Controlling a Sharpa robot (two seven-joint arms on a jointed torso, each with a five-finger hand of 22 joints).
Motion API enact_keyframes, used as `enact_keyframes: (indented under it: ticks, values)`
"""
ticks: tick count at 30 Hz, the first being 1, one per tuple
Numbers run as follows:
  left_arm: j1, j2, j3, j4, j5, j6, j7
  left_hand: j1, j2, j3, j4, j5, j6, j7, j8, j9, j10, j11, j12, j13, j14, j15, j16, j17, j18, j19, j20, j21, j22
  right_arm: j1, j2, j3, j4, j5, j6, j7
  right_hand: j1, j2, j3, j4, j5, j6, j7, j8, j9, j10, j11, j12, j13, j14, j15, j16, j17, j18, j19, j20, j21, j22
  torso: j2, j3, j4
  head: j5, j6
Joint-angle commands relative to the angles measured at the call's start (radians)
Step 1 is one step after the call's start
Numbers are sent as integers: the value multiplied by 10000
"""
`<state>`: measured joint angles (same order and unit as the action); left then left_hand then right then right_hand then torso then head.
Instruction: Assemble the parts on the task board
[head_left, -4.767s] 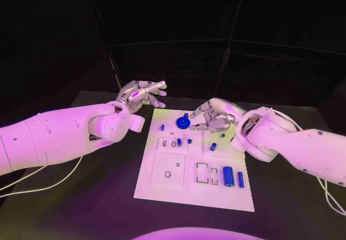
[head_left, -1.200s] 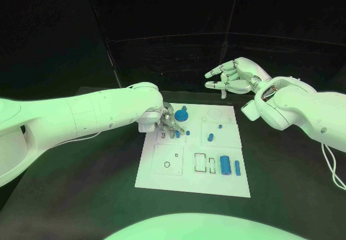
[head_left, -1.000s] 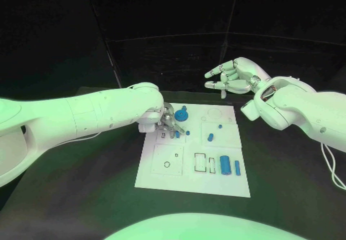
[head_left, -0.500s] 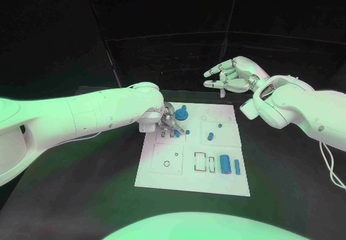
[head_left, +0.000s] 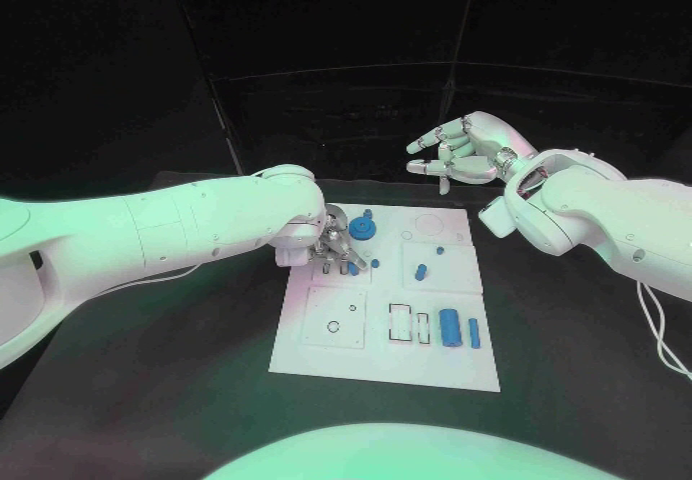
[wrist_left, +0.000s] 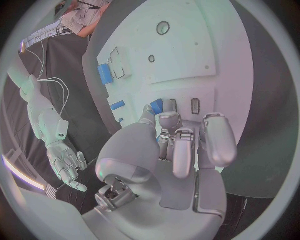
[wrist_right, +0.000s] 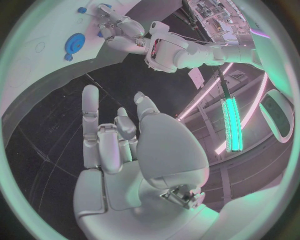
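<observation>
Left hand (head_left: 335, 243) is down on the far left part of the board (head_left: 375, 368), fingers curled in close together. Its fingertips (wrist_left: 149, 111) sit at a small blue peg (wrist_left: 156, 105) by the two small slots. Whether the peg is actually pinched or just touched: cannot tell, the fingers cover the contact in both views.

Blue gear (head_left: 361, 230) is just beside the left hand, on its far side, flat on the board. A small blue stud (head_left: 375, 264) lies just right of the hand's fingers.

Right hand (head_left: 459, 152) is up in the air beyond the far right corner of the board, well apart from every part. Fingers are loosely spread and half curled, palm facing the left hand, nothing in it. The right wrist view confirms this: fingers (wrist_right: 90, 107) are apart and the palm is bare.

Other parts, all well clear of both hands:
- short blue pin (head_left: 420, 270) and a small dot (head_left: 437, 251) mid-board, right of the left hand
- fat blue cylinder (head_left: 451, 327) and thin blue bar (head_left: 475, 333) side by side on the near right part of the board, next to the rectangular cutouts

The board lies flat on the black desk (head_left: 173, 380).
</observation>
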<state>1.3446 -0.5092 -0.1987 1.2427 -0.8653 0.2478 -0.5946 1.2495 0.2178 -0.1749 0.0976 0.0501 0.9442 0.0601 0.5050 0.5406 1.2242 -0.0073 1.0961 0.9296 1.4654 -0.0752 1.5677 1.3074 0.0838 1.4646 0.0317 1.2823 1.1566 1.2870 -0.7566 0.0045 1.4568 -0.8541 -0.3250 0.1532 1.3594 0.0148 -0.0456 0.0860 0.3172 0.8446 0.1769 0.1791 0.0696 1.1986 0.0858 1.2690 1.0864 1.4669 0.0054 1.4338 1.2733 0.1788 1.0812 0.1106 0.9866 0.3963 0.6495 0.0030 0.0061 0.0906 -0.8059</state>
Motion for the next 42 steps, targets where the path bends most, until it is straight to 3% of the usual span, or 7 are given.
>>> enact_keyframes:
  ticks: [1,9,17,22,25,33,42]
  values:
    - [9,-93,3,79,363,-91,143,338,110,244,-305,12,-87,-72,89,112,-3,-122,-32,3,1054,-87,31,2634,-25,61,-84,42,16,22,19,11,-43,35,66,10,106,-4,-7,-44,-48,-64,-28,40,-1,29,-1,44,16,435,-6,52,15,63,60,-15,-55,-11,-5,-4,-4,-13,-11]
    - [12,-284,8,212,633,-228,294,1315,260,1472,-1457,21,-499,-116,205,398,-112,-184,-241,-134,1054,-158,31,2634,-21,34,-173,-10,-13,21,57,10,-117,35,95,3,106,4,-7,-41,-46,-58,-29,46,1,30,-2,43,13,434,-6,48,3,63,65,-15,-52,-10,-2,3,6,-4,-27]
    - [12,-411,11,312,684,-430,438,695,-125,2809,-2054,9,-677,-2,339,681,-91,-162,-388,-281,1054,-100,31,2634,-26,27,-112,-42,8,20,69,10,-143,35,115,-2,101,16,-10,-34,-39,-48,-30,56,4,39,-3,49,15,434,-7,44,-7,64,72,-16,-49,-9,0,0,-2,5,-39]
    - [12,-533,12,412,689,-606,527,563,-204,3068,-2135,2,-692,-58,349,715,-94,-132,-405,-304,1054,-76,31,2634,-20,30,-121,-41,21,20,73,10,-154,35,119,4,101,16,-10,-34,-39,-48,-30,56,4,39,-3,49,15,434,-7,44,-7,64,72,-16,-49,-9,0,2,5,8,-45]
    - [12,-660,17,517,690,-836,613,-409,-720,4731,-2399,1,-695,-39,443,931,2,-126,-337,-270,1054,-87,31,2634,-22,42,-108,-54,73,20,71,10,-157,35,119,9,101,16,-10,-34,-39,-48,-30,56,4,39,-3,49,15,434,-7,44,-7,64,72,-16,-49,-9,1,1,10,7,-46]
    - [11,-1053,19,776,690,-1607,721,-887,-1087,5692,-2393,3,-675,-70,575,1106,105,-141,-202,-165,1054,-109,31,2634,-17,45,-124,-91,76,20,56,10,-150,35,118,11,88,26,-17,-22,-35,-41,-31,65,7,30,-3,40,-4,429,-7,29,-41,63,78,-16,-47,-9,5,9,10,-34,-47]
    - [-11,-1188,9,895,77,-1846,655,-994,-1190,5944,-2372,1,-693,-70,610,1158,104,-140,-192,-167,1054,-110,31,2634,-23,55,-125,-80,106,20,62,9,-165,35,120,8,88,26,-17,-22,-35,-41,-31,65,7,30,-3,40,-4,429,-7,29,-41,63,78,-16,-47,-9,7,1,-5,5,-67]
